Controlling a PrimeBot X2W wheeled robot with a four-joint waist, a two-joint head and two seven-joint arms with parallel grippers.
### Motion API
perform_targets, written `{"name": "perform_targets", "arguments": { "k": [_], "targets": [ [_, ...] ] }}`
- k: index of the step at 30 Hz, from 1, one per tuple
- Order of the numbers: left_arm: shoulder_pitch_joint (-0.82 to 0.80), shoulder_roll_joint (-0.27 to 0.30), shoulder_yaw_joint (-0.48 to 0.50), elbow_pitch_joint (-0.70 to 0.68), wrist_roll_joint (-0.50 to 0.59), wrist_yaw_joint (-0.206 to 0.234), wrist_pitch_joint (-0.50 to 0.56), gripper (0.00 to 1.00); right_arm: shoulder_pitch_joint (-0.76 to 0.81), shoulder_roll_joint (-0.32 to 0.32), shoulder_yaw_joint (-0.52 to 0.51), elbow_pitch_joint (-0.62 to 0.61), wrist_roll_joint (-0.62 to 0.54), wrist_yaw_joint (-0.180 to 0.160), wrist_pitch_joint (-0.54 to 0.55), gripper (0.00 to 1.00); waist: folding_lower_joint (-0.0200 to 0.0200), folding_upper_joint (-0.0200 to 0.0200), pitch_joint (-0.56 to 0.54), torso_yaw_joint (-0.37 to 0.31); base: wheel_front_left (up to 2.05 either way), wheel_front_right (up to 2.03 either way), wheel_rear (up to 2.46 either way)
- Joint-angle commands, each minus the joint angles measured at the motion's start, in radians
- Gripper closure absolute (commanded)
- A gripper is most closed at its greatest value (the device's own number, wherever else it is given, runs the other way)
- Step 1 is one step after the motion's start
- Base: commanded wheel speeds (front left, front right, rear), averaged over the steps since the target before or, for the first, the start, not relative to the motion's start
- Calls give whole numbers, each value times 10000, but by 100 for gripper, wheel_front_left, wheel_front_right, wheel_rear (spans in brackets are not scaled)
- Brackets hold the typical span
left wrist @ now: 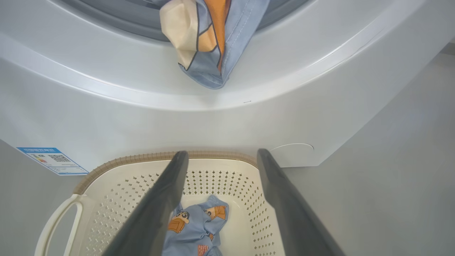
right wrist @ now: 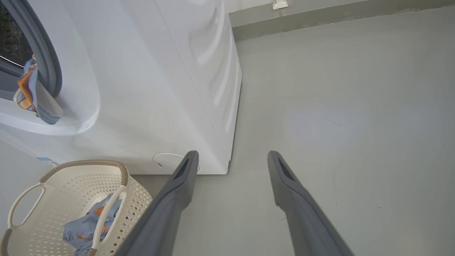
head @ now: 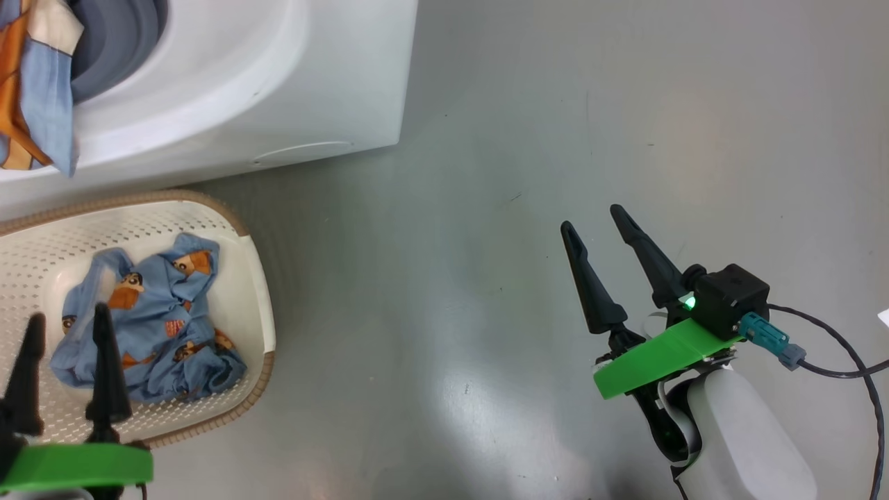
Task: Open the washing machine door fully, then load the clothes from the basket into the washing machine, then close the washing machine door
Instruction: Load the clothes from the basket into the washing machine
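Mid-load. Washer mouth is exposed, so the door step looks done. One garment hangs half out over the gasket lip and needs pushing in. More clothes lie bunched in the basket, on the floor just in front of the washer. Both arms empty: left gripper spread wide above the basket, right gripper wide too, over bare floor. Remaining: finish loading, close door. Floor is smooth grey, glossy, with darker skirting at the wall.
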Motion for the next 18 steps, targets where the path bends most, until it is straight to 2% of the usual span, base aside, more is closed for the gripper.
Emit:
{"name": "perform_targets", "arguments": {
  "k": [1, 7, 18],
  "targets": [
    [445, 113, 310, -163, -20, 131, -53, 0, 310, 85, 272, -172, -60, 27, -72, 0, -1, -1, -16, -12, 0, 0, 0],
    [790, 109, 96, -198, -316, 475, -53, 0, 356, 85, 258, -169, -79, 27, -72, 0, -1, -1, -56, -11, 0, 0, 0],
    [906, 108, -257, -255, -604, 780, -53, 0, 375, 85, 260, -178, -12, 27, -72, 0, -1, -1, -111, 12, 0, 0, 0]
  ]
}}
